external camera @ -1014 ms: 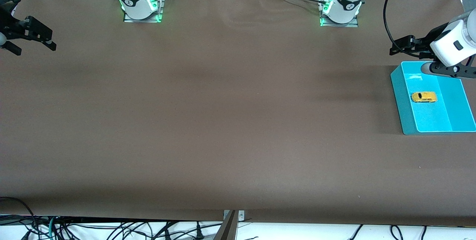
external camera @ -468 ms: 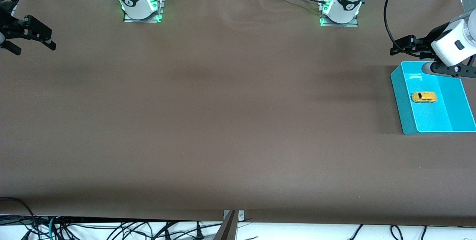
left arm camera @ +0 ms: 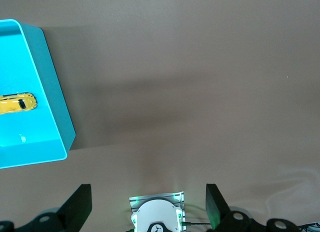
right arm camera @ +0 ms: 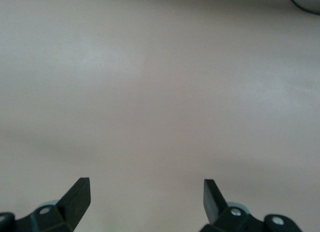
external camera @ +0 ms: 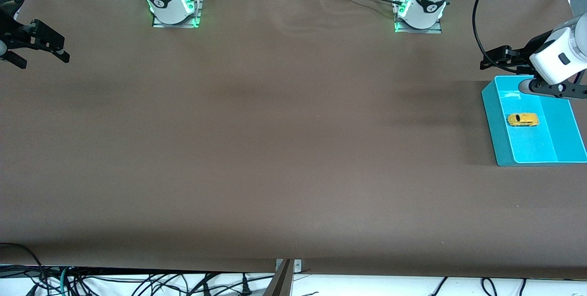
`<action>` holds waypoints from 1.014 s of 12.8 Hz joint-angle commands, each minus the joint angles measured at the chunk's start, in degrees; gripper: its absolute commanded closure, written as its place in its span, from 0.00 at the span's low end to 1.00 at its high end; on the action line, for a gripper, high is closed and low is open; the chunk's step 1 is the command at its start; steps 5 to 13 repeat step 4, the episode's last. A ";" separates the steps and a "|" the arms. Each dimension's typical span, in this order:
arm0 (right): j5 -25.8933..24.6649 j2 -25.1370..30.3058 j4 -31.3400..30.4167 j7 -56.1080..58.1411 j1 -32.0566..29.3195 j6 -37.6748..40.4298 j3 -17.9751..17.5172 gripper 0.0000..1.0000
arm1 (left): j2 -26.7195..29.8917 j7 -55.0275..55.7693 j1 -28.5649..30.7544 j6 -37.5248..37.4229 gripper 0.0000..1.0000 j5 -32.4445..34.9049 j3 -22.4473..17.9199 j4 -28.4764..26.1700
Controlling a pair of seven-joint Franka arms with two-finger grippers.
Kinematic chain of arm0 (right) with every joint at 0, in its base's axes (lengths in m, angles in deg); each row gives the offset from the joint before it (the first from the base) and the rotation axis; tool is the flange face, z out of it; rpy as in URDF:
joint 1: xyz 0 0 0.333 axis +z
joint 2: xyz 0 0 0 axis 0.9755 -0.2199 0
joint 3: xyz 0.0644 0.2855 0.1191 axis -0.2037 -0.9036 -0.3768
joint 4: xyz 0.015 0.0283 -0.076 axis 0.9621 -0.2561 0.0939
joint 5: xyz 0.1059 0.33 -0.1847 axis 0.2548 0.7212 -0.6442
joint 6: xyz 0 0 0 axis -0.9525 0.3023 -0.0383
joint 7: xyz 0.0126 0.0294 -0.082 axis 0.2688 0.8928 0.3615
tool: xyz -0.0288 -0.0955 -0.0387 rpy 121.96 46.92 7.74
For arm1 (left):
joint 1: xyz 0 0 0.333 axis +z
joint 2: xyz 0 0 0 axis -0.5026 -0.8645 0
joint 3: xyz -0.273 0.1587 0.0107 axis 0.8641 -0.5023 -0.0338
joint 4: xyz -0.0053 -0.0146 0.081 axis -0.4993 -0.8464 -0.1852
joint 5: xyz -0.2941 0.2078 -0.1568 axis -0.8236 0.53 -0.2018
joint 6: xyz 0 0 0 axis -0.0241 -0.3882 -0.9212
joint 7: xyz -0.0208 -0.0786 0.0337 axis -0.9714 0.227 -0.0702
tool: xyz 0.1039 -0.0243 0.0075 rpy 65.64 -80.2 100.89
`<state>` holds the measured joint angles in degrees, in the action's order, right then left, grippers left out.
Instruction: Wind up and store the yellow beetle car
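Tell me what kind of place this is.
Likely a robotics lab bench: two white arm bases bolted to a brown-covered table, loose cables along its edge, and a small yellow toy car in a turquoise plastic bin.

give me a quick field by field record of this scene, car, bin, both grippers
car: yellow toy car lying in the bin, on its floor, untouched
bin: turquoise bin on the table at the left arm's end
left gripper: left gripper open, empty, up in the air over the table beside the bin's edge farther from the front camera
right gripper: right gripper open, empty, waiting at the right arm's end of the table
task state: car already stored in the bin
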<state>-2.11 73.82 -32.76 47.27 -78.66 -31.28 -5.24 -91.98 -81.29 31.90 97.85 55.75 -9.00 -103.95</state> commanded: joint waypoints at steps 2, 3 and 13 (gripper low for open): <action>0.84 -0.42 1.62 0.31 0.05 1.48 0.13 0.00 | -0.65 -1.25 0.03 -0.45 0.00 -0.72 -0.27 1.54; 0.75 -0.42 1.62 0.31 0.05 1.48 0.04 0.00 | -0.65 -1.25 -0.06 -0.45 0.00 -0.81 -0.27 1.54; 0.75 -0.33 1.54 0.31 0.05 1.57 -0.05 0.00 | -0.65 -1.25 0.03 -0.45 0.00 -0.72 -0.27 1.54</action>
